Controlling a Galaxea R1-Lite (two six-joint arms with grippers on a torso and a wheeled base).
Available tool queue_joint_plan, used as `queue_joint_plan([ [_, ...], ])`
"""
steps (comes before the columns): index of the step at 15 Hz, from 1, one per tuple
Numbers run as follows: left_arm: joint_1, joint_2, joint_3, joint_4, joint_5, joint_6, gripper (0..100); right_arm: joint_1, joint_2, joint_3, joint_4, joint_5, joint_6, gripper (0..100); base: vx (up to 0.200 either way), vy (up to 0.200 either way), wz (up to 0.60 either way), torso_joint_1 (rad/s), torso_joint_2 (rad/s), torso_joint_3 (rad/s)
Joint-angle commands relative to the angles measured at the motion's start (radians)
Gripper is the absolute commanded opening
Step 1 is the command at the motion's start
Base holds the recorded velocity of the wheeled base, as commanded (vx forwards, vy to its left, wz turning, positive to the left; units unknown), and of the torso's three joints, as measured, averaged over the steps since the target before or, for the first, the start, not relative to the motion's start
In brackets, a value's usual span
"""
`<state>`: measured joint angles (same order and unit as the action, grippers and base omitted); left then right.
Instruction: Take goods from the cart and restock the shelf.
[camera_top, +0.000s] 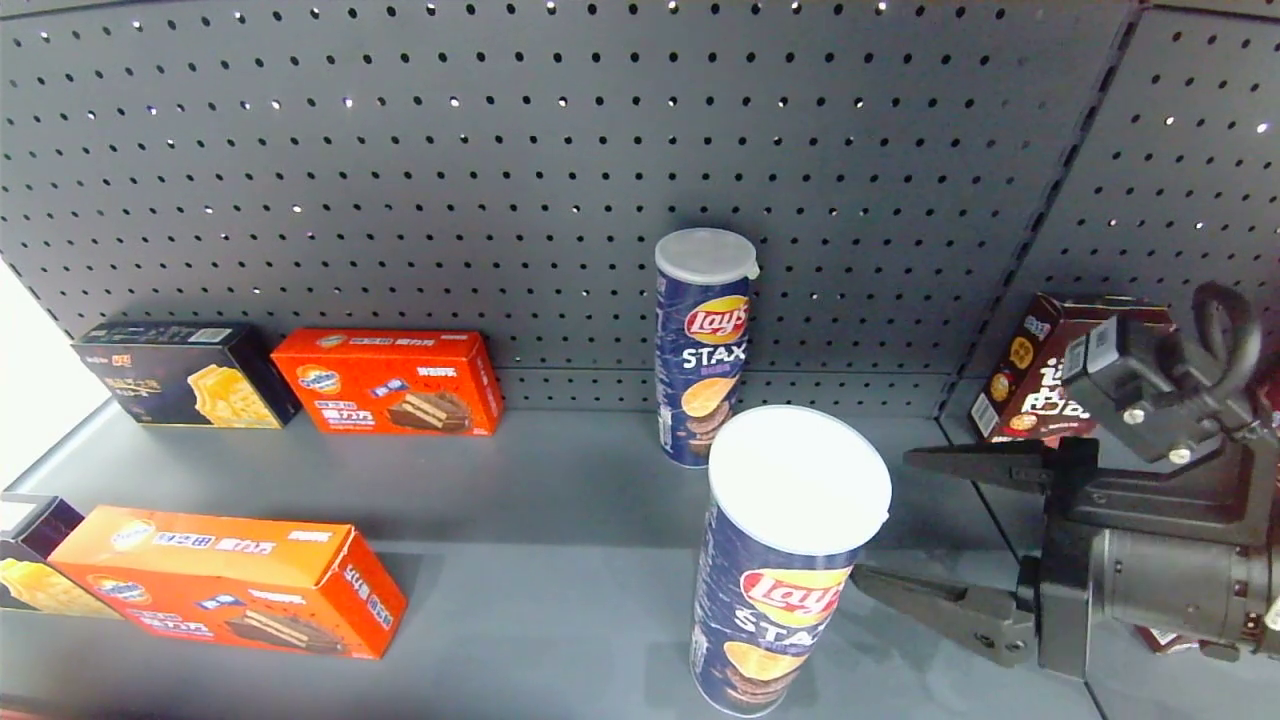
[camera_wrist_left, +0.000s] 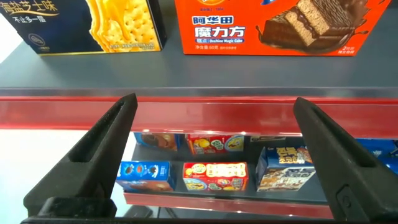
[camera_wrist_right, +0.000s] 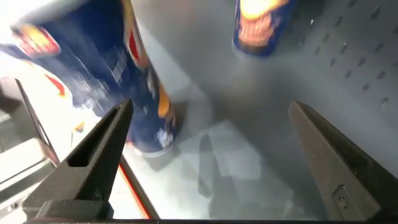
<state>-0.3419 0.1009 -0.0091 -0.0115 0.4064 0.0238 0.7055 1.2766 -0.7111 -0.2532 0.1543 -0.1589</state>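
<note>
Where it stands upright close to the front lip of the grey metal shelf (camera_top: 560, 500), the dark blue cardboard crisp tube (camera_top: 780, 580) with its flat white plastic lid is smooth, round and glossy. At its 3 o'clock the right pincer (camera_top: 883, 516) is released, its black tapered fingers spread wide and pointing at the tube from just beside it; whether they touch cannot be told. A matching blue crisp tube (camera_top: 703, 350) stands at 12 o'clock against the perforated dark pegboard panel (camera_top: 500, 150), with bare shelf between the two. At 9 o'clock lies a flat orange carton (camera_top: 230, 580), well apart. The left pincer (camera_wrist_left: 214, 102) hangs spread open before the shelf's red front strip (camera_wrist_left: 205, 112), holding nothing.
</note>
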Motion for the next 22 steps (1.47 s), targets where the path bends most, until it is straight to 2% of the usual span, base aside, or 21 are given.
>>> queue_joint_plan([
  [1, 0.001, 0.000, 0.000, -0.001, 0.000, 0.001, 100, 0.003, -0.002, 0.045, 0.000, -0.001, -0.001, 100, 0.000, 0.000, 0.00, 0.000, 0.00, 0.000],
  [6, -0.002, 0.002, 0.000, -0.001, 0.000, 0.001, 100, 0.003, -0.002, 0.085, -0.001, -0.001, -0.001, 100, 0.000, 0.000, 0.00, 0.000, 0.00, 0.000],
  [12, -0.002, 0.000, 0.000, -0.001, 0.000, 0.001, 100, 0.035, 0.020, 0.096, 0.000, -0.001, -0.001, 100, 0.000, 0.000, 0.00, 0.000, 0.00, 0.000],
  [22, -0.003, -0.006, 0.000, -0.001, 0.000, 0.001, 100, 0.035, 0.075, 0.093, -0.003, -0.001, -0.001, 100, 0.000, 0.000, 0.00, 0.000, 0.00, 0.000],
])
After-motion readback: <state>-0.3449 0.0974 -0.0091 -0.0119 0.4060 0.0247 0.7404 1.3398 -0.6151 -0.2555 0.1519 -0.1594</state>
